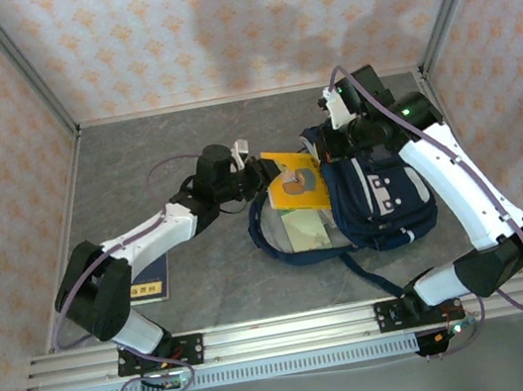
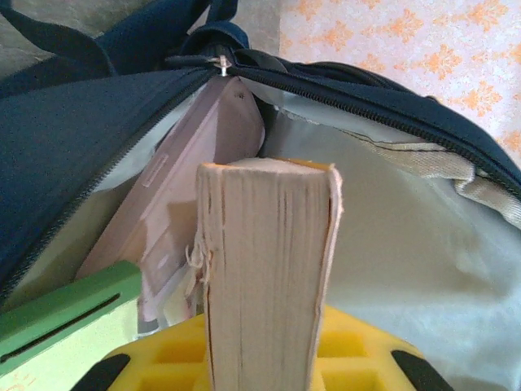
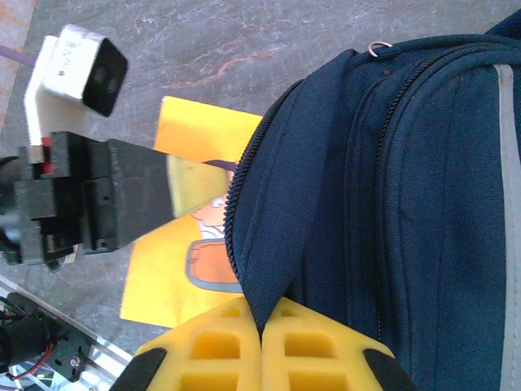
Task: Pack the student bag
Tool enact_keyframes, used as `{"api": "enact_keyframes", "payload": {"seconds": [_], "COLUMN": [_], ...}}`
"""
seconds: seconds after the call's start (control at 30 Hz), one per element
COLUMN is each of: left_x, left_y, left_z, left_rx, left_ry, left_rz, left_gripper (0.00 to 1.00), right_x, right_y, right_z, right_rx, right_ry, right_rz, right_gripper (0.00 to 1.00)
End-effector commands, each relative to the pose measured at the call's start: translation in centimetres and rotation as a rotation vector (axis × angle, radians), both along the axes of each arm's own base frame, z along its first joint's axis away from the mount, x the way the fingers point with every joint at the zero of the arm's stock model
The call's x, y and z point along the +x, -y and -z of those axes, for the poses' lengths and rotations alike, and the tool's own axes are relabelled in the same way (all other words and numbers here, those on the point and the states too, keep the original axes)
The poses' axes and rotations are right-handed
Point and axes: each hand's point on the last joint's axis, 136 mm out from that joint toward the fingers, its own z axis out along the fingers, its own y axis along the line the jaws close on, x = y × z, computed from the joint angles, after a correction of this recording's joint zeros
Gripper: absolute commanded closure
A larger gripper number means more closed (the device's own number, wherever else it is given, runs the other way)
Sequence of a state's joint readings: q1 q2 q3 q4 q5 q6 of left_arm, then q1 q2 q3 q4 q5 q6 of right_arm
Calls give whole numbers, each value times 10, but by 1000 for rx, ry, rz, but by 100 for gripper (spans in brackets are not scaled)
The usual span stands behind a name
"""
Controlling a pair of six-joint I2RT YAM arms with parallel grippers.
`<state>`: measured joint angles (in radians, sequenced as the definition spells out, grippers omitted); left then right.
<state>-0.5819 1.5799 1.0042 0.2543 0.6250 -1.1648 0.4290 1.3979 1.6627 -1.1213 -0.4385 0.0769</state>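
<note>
The student bag (image 1: 382, 197), a dark navy backpack with white stripes, lies at centre right with its main zip open toward the left. My right gripper (image 1: 331, 147) (image 3: 262, 326) is shut on the navy flap (image 3: 281, 204) beside the zipper, holding the mouth open. A thick yellow-covered book (image 1: 295, 182) (image 3: 183, 261) is clamped in my left gripper (image 1: 253, 171) (image 2: 264, 362), its page edge (image 2: 269, 269) pointing into the bag's opening. Inside the pale lining (image 2: 407, 269) sit a pink case (image 2: 191, 204) and a green item (image 2: 57, 326).
A dark blue book (image 1: 152, 277) lies on the table under my left arm. The bag's strap (image 1: 376, 279) trails toward the right arm's base. Patterned walls close in the grey table (image 1: 152, 143) on three sides.
</note>
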Motion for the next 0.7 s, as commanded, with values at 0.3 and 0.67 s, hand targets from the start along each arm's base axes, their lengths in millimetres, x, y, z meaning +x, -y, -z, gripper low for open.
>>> {"api": "enact_keyframes", "payload": {"seconds": [0.3,0.67], "left_x": [26,35], "left_y": [113,148], "left_z": [-1,35], "left_rx": [-92,-26], "left_ry": [107,71], "left_rz": [10,25], "left_gripper": [100,65], "right_x": [39,54], "right_y": [-23,-14], "right_z": [-49,-27], "right_rx": [141,134], "right_ry": [163,175], "right_rz": [2,75], "right_gripper": [100,100]}}
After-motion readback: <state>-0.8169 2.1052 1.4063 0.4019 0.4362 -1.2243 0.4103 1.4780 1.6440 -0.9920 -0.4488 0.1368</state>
